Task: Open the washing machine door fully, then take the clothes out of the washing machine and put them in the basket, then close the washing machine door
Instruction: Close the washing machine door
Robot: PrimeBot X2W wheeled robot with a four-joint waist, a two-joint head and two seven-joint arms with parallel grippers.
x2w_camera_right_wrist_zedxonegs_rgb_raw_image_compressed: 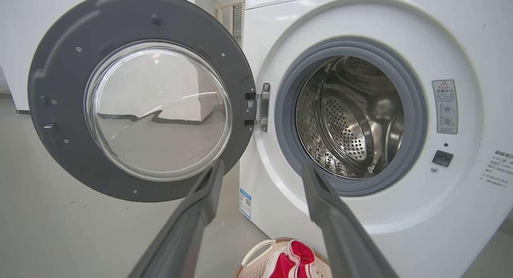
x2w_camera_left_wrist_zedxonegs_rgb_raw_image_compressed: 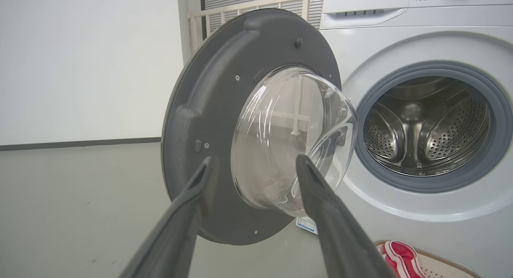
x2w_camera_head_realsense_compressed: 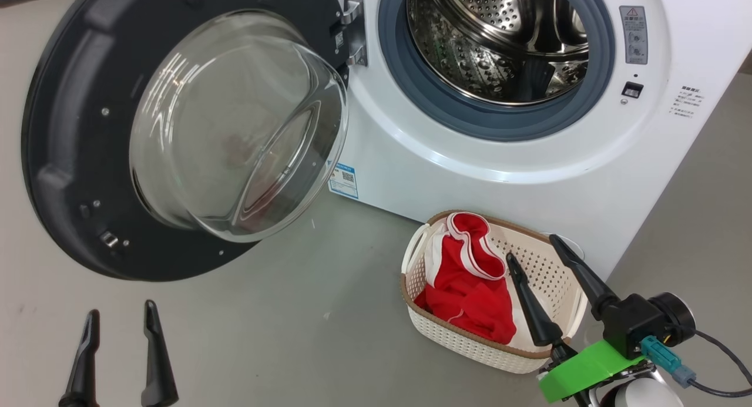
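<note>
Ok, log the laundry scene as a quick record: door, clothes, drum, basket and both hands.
door: washing machine door swung wide open
laundry: red clothes lying in the basket
inside: drum shows bare steel, nothing red in it
basket place: on the floor, in front of the washing machine
left: left hand open, empty, well above the floor
right: right hand open, empty, over the basket
remaining: close the door

The washing machine [x2w_camera_head_realsense_compressed: 529, 178] is white, its drum [x2w_camera_head_realsense_compressed: 499, 37] shiny steel dotted with holes inside a blue-grey rubber ring [x2w_camera_head_realsense_compressed: 411, 96]. Left of it, the washing machine door [x2w_camera_head_realsense_compressed: 64, 160] is dark grey-black around clear glass. In front of it, the basket [x2w_camera_head_realsense_compressed: 470, 342] is cream and perforated (brown woven-look rim), holding bright red clothes [x2w_camera_head_realsense_compressed: 470, 295] with white trim. A label [x2w_camera_head_realsense_compressed: 343, 180] low on the machine looks blue and white.
</note>
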